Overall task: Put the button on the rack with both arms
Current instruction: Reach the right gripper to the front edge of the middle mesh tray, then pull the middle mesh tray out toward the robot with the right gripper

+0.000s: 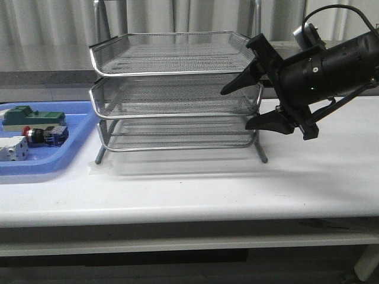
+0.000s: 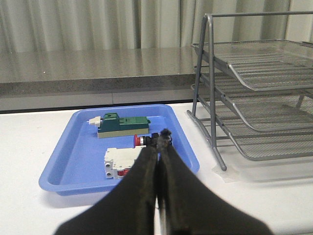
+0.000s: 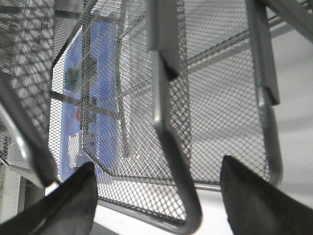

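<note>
The button (image 1: 40,135), red cap, black body and blue back block, lies on its side in the blue tray (image 1: 77,142) left of the rack (image 1: 172,72). The left wrist view shows my left gripper (image 2: 159,143) shut and empty, held back from the tray. Its tips overlap the black body of the button (image 2: 145,141). This arm does not appear in the front view. At the right end of the rack's middle tier my right gripper (image 1: 235,109) stands open. In the right wrist view a wire rim of the rack (image 3: 168,142) runs between the right gripper's (image 3: 156,196) fingers.
In the tray a green block (image 1: 32,116) lies behind the button and a white block (image 1: 13,149) in front of it. The rack (image 2: 254,83) stands on the white table just right of the tray (image 2: 83,161). A grey ledge and curtain run behind the table.
</note>
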Available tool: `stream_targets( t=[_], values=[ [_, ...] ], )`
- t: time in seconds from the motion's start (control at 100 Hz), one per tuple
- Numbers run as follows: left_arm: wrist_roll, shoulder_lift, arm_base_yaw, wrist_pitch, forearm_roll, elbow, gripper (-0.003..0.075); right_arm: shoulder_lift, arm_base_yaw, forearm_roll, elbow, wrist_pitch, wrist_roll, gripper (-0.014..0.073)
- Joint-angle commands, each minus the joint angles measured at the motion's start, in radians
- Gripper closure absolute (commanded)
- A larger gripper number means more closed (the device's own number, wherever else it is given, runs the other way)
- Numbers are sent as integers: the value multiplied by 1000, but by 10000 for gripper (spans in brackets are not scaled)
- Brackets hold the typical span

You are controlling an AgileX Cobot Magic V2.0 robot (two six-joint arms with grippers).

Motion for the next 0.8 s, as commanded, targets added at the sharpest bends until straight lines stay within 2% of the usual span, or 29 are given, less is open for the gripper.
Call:
stream_targets(
  t=[0.0,0.16,0.3,0.58,0.79],
  values=[
    [0,-34,3,-80,-10,45,741,-40,0,140,-31,48,-15,138],
    [0,-34,3,-80,-10,45,741,-37,0,140,-31,35,-15,394],
    [0,-34,3,-80,-10,45,741,-37,0,140,-31,36,-15,531],
    [0,-34,3,-80,-10,45,741,-37,0,106,-29,45,-15,548],
    [0,-34,3,-80,-10,45,741,-37,0,95,28,119,-15,548]
  ],
)
